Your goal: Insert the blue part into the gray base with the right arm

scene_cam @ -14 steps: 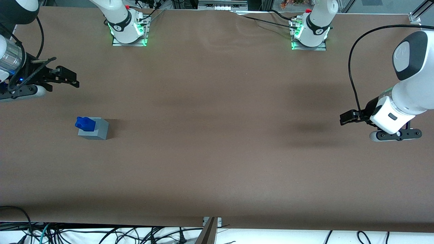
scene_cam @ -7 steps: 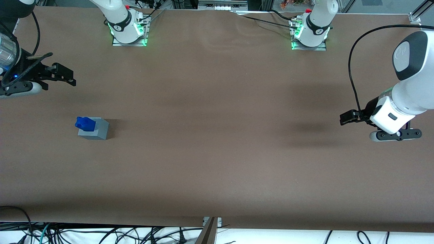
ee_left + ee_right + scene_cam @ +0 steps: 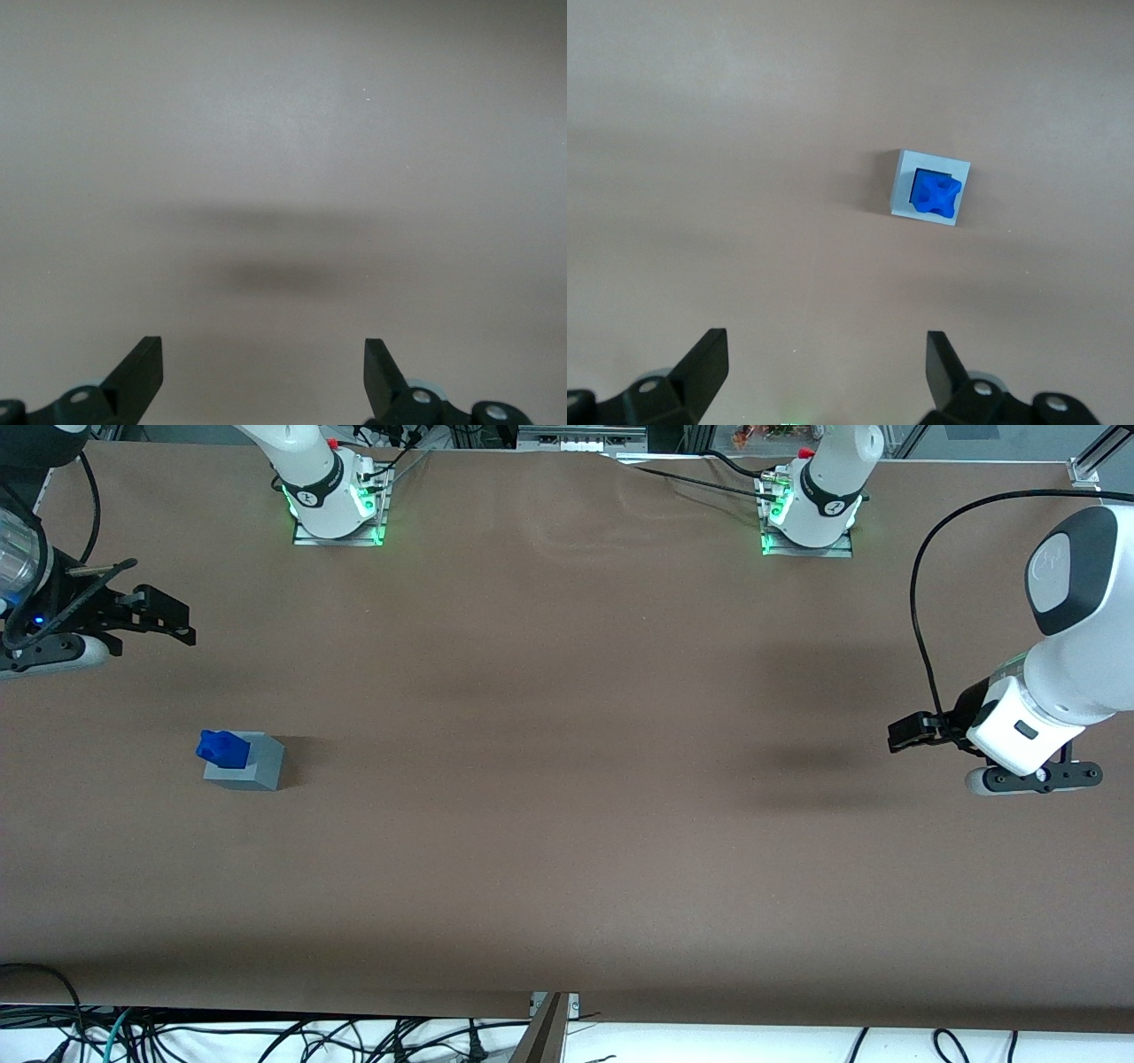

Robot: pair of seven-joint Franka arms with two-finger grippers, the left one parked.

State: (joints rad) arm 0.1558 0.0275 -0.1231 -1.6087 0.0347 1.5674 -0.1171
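The gray base [image 3: 246, 763] stands on the brown table toward the working arm's end. The blue part [image 3: 222, 748] sits in the recess in its top, its knob sticking up and leaning a little. Both also show in the right wrist view, the base [image 3: 904, 188] with the blue part [image 3: 935, 194] inside. My right gripper [image 3: 168, 618] is open and empty. It hangs high above the table, farther from the front camera than the base and well apart from it. In the right wrist view its fingers [image 3: 704, 363] stand wide with only bare table between them.
Two arm bases with green lights [image 3: 338, 509] [image 3: 808, 518] are bolted at the table's edge farthest from the front camera. Cables hang below the near edge [image 3: 266, 1036].
My right gripper has drawn a little farther away from the base, toward the table's end and upward. The base and the blue part have not moved.
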